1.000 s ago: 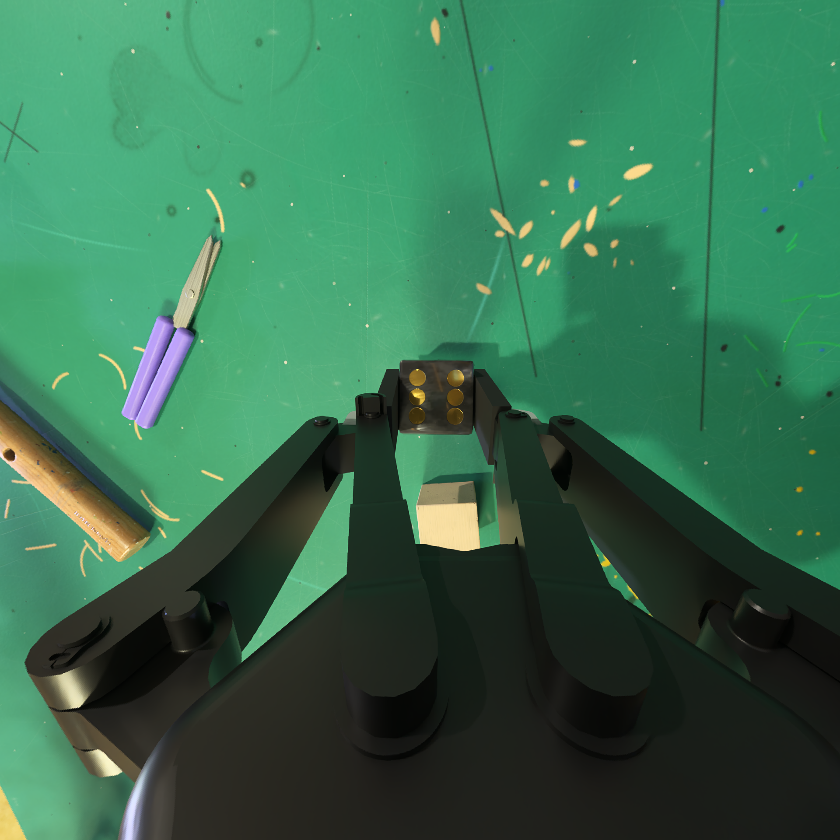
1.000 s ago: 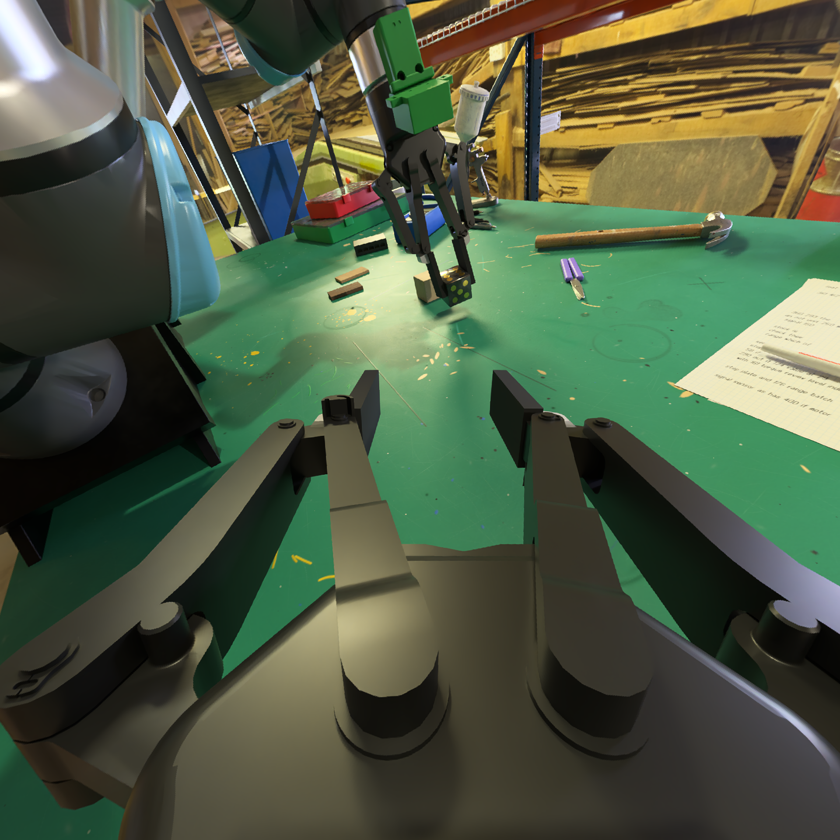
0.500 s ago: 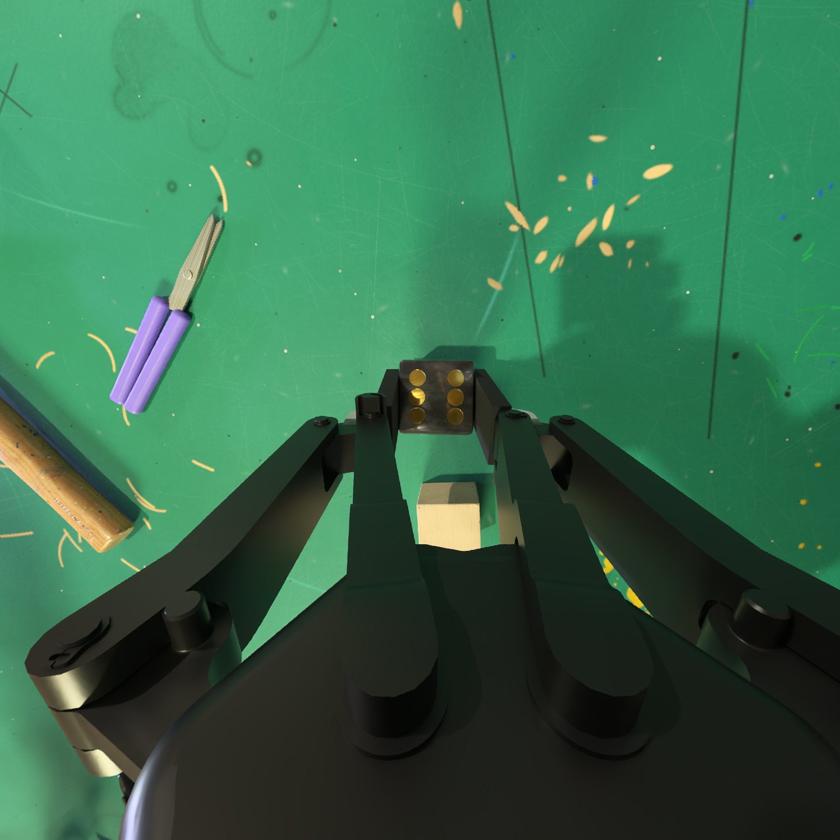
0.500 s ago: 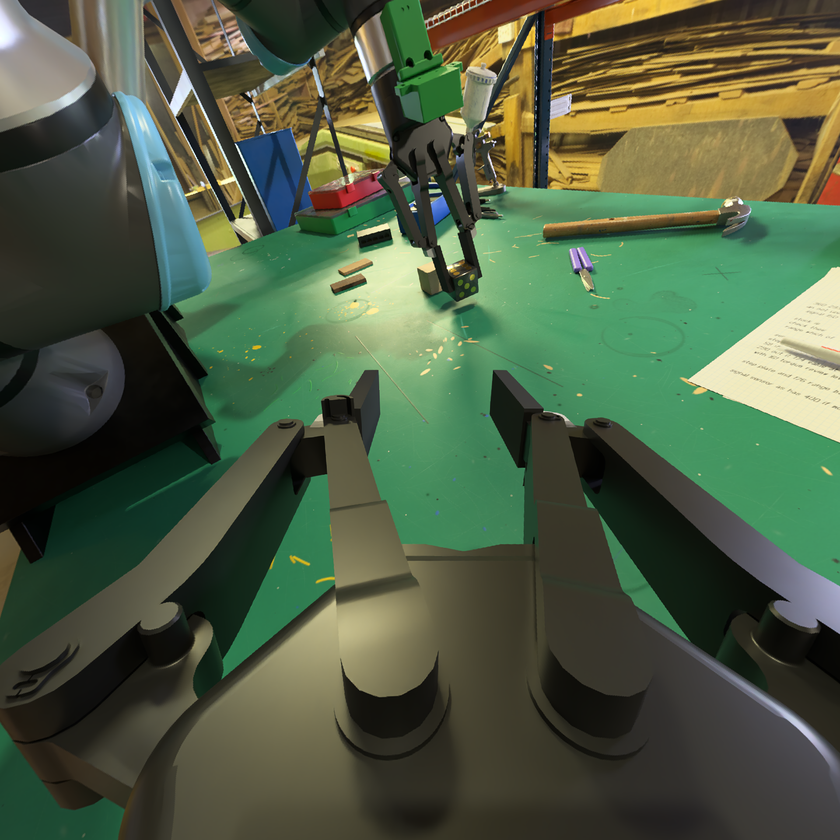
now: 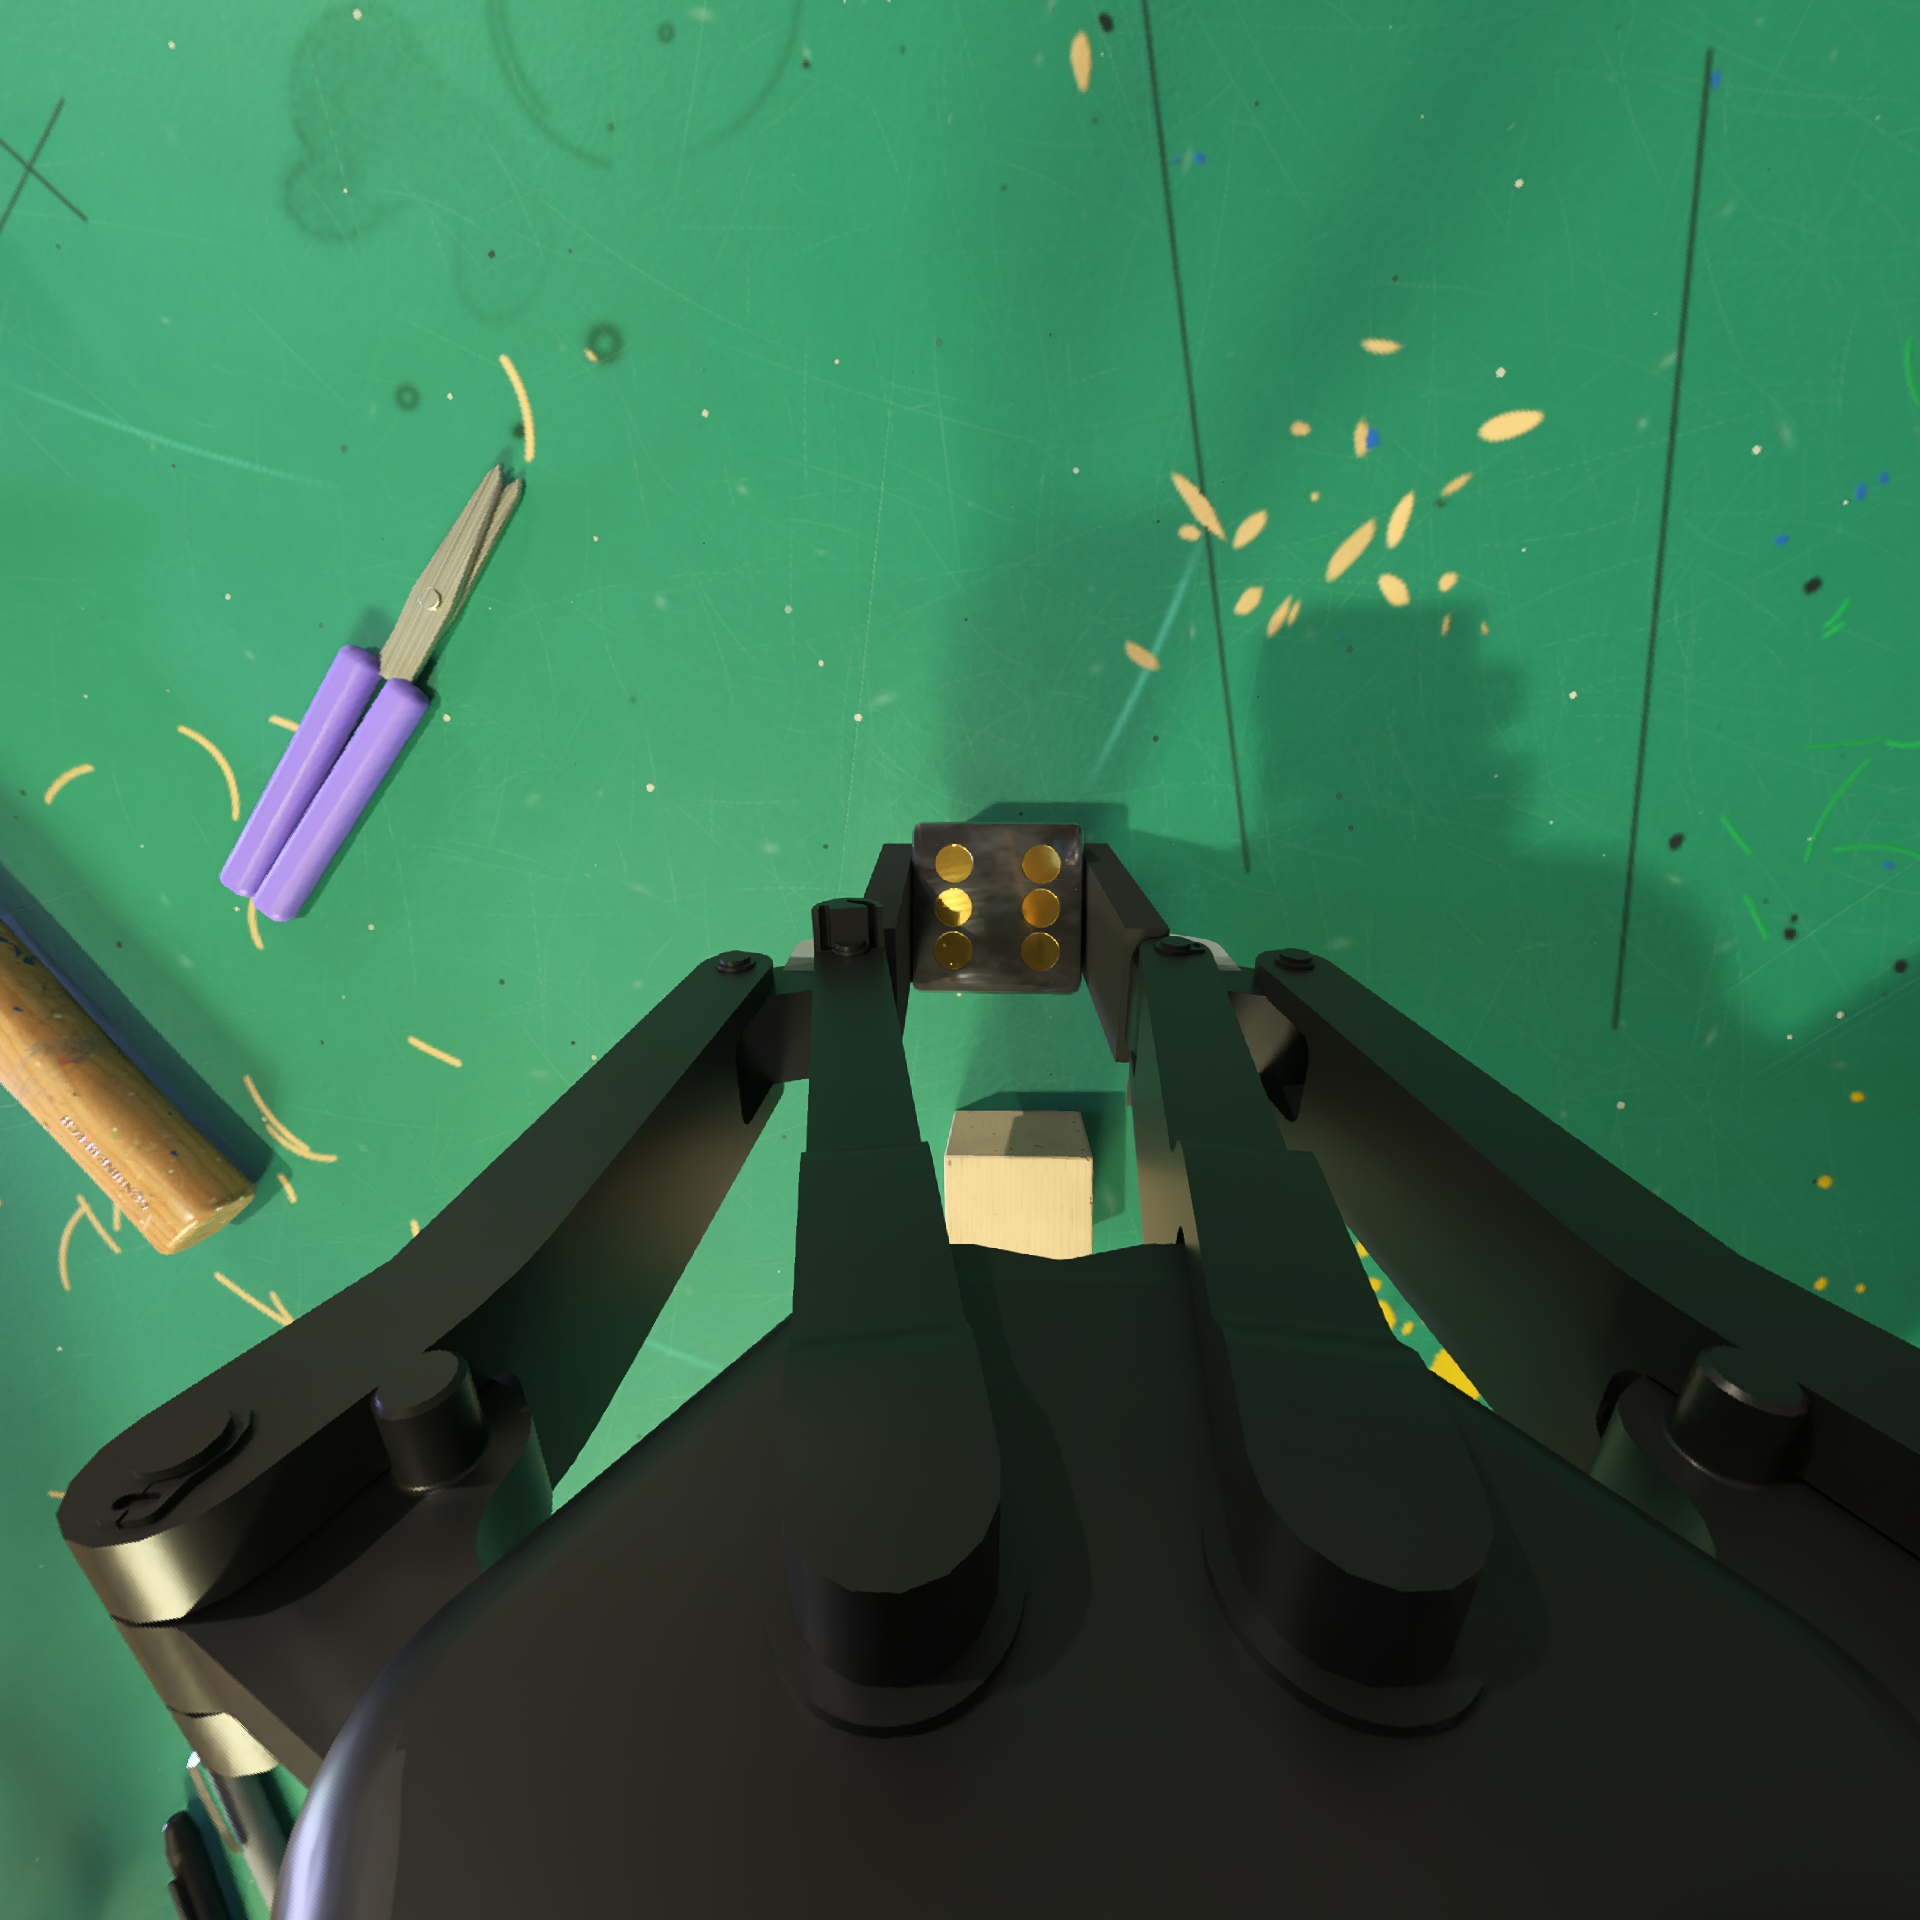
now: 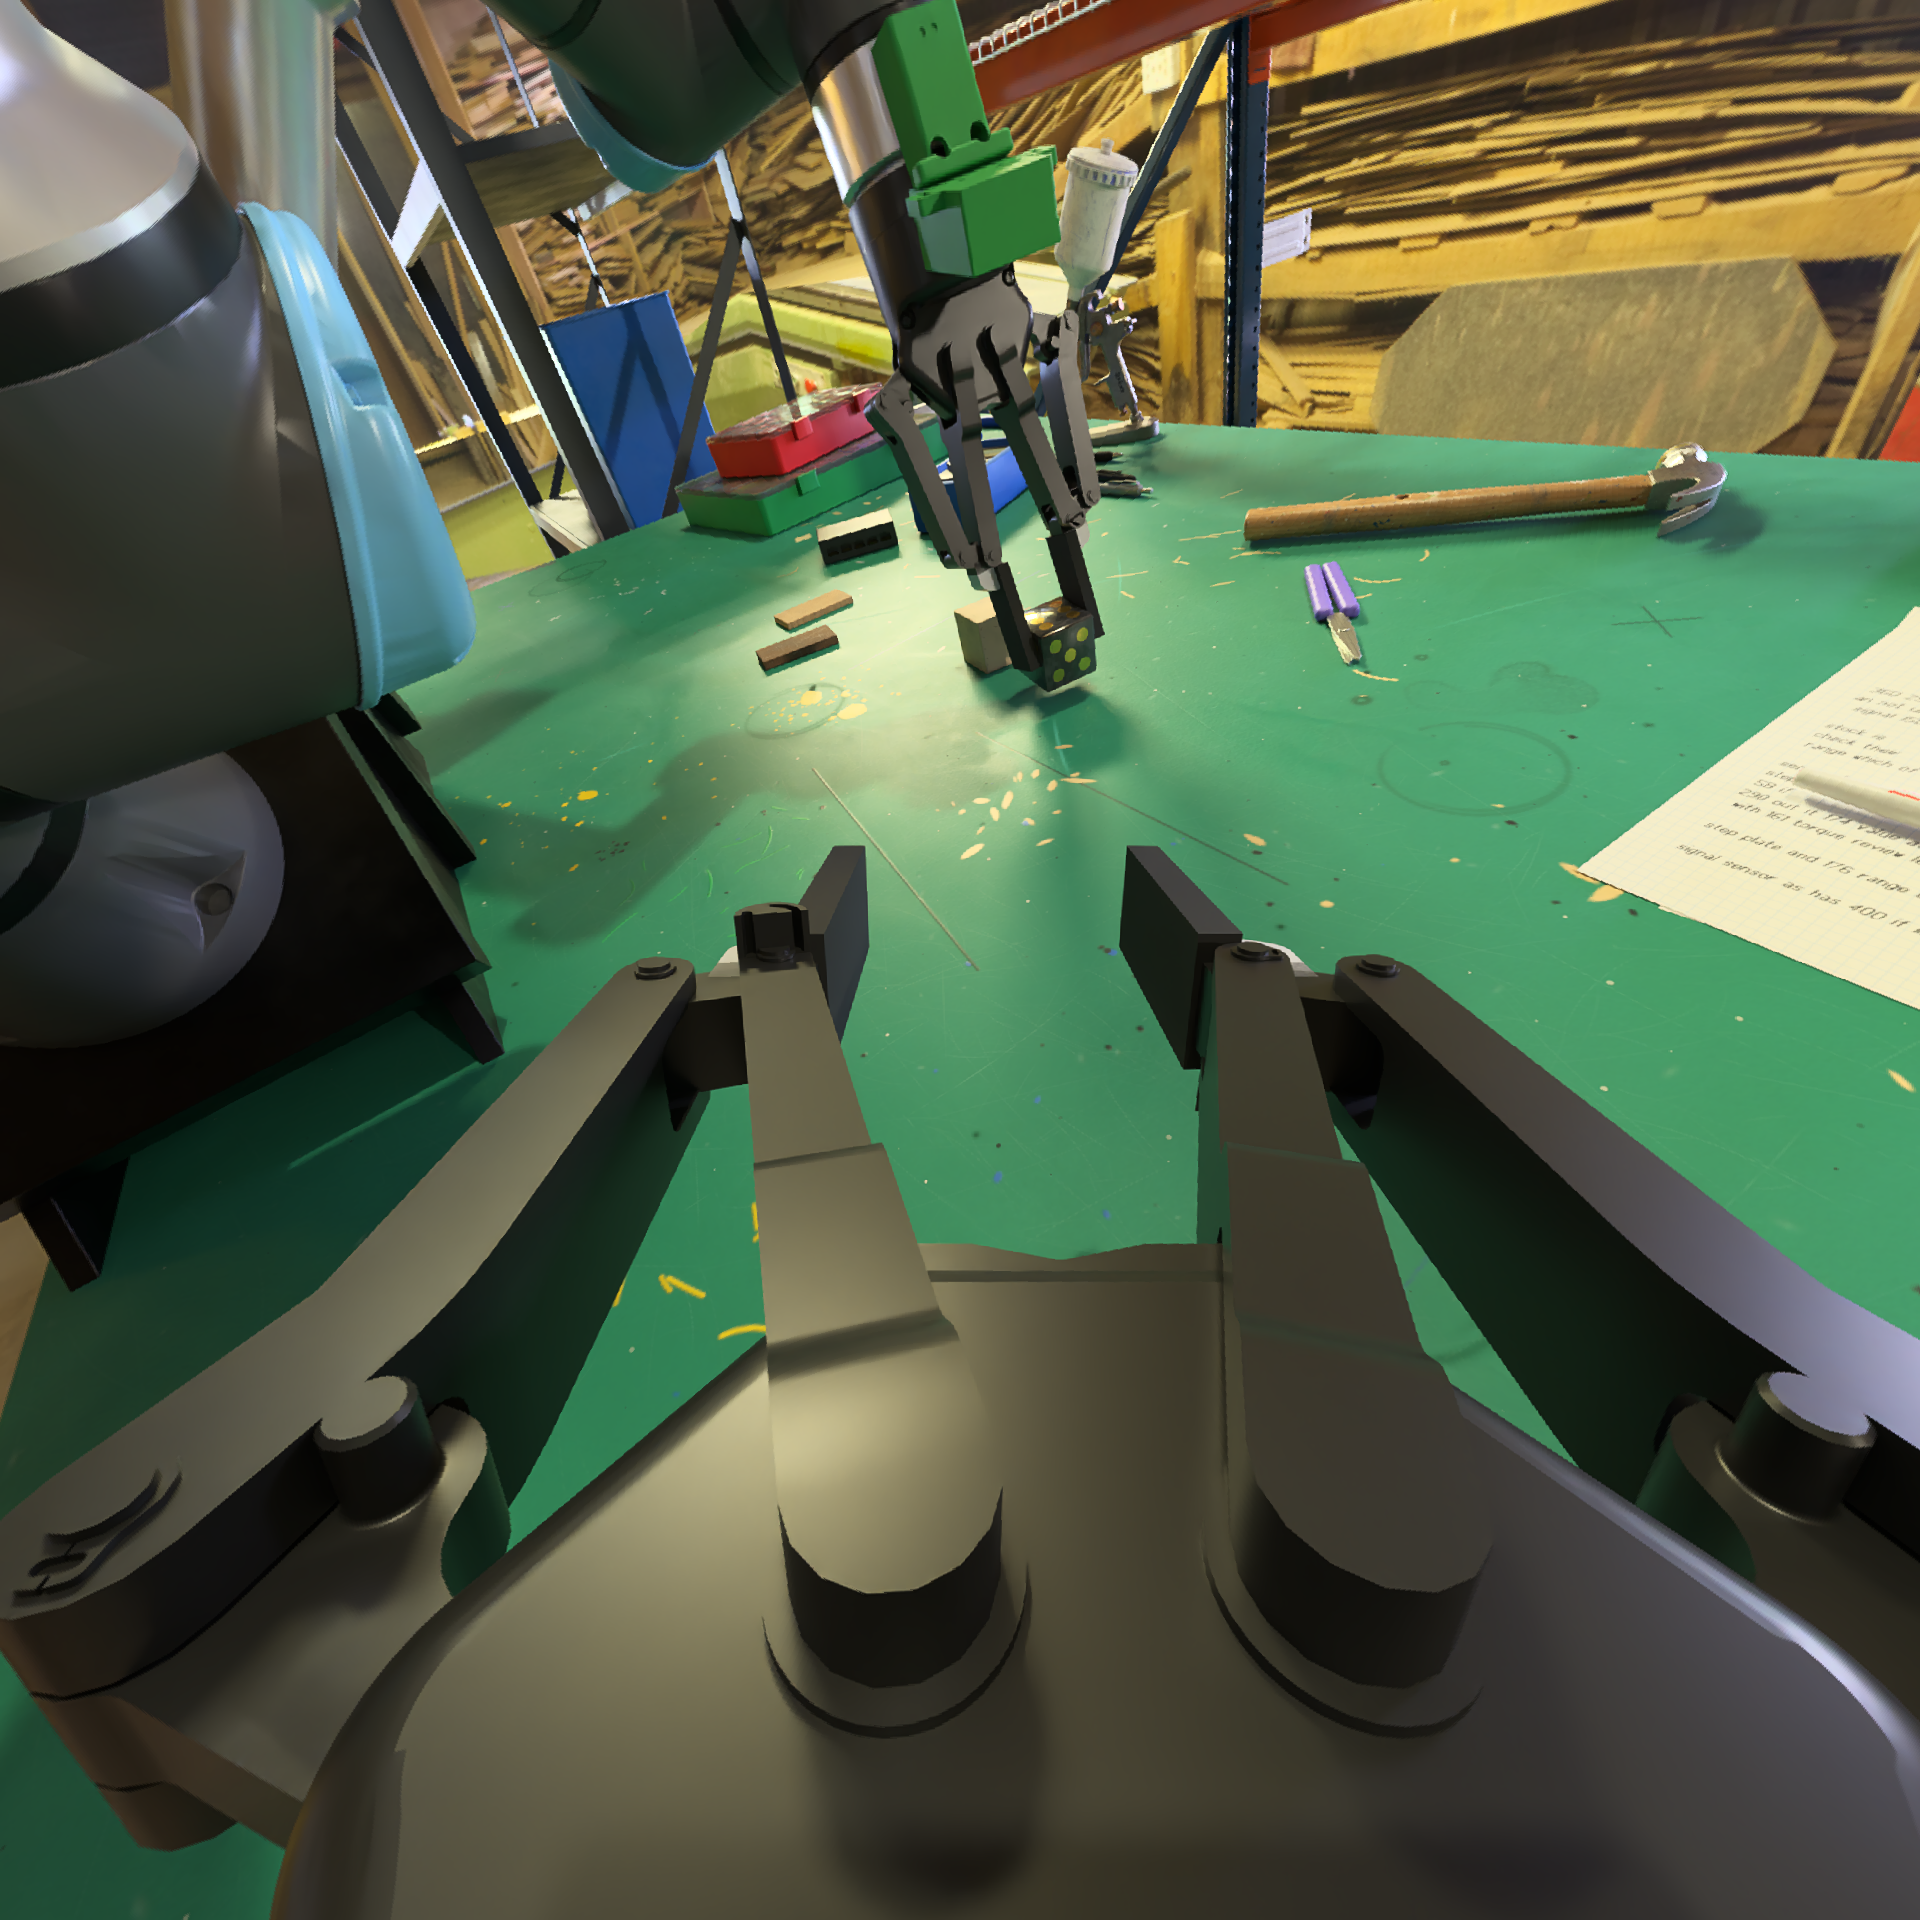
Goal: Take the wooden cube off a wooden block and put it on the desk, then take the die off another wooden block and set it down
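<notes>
At the near edge of the green desk (image 6: 1039, 1091), right gripper (image 6: 992, 925) hangs low over bare mat, fingers spread wide with nothing between the pads (image 6: 1158, 935), desk surface showing through the gap. Right of it, toward the right edge, a sheet of paper (image 6: 1787, 831) with printed lines lies flat, a pale pen-like stick on it, too blurred to tell more. Further in, scattered wood chips (image 6: 997, 810) mid-desk. Beyond the chips, left gripper (image 6: 1044, 649) points down from a green wrist mount, fingers pinching the dark die (image 6: 1065, 644); the die has gold pips, sits very close to the mat, and contact with the desk cannot be told. In the left wrist view the die (image 5: 995, 909) is clamped between both fingertips of the left gripper (image 5: 995, 914), six-pip face up toward the camera. Wooden cube (image 6: 979, 634) rests on the desk just beside the die, behind the left fingers; same cube (image 5: 1018, 1179) shows between the finger links in the left wrist view. Left of that, two small brown wooden blocks (image 6: 805, 629) lie flat, near each other, nothing on top. Purple-handled scissors (image 6: 1333, 608) lie closed to the right of the die, well apart. Hammer (image 6: 1475, 499) with wooden handle lies near the far right corner. At the far left corner, a black block (image 6: 857, 537), green and red cases (image 6: 800, 468), a spray gun (image 6: 1101, 270) standing near the far edge.
</notes>
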Robot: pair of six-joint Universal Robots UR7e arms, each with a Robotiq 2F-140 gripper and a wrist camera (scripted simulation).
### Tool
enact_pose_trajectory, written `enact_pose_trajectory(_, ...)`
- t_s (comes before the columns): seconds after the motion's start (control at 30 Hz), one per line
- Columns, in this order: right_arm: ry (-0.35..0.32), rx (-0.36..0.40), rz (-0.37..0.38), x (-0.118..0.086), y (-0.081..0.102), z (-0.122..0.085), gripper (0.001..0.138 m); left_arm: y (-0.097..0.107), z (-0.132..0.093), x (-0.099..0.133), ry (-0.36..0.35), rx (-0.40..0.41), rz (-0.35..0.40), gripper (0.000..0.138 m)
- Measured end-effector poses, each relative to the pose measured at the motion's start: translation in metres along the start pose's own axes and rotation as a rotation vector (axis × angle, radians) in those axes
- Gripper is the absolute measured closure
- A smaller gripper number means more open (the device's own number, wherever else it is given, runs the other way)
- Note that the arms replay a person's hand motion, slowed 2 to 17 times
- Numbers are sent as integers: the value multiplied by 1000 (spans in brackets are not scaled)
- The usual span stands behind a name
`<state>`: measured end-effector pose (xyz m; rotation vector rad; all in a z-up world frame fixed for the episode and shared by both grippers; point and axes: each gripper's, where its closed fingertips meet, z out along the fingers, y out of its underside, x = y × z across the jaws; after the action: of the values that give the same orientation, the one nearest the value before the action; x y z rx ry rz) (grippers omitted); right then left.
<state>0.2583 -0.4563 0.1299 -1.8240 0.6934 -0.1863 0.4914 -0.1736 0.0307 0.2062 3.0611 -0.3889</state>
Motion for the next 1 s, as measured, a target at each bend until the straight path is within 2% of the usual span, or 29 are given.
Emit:
enact_pose_trajectory(0.47, 0, -6, -2, -1, 0, 0, 73, 8, 7, -1, -3, -25, -15, 97)
enact_pose_trajectory(1.0, 0, -4, 1, -1, 1, 0, 73, 8, 8, -1, -4, -18, -30, 97)
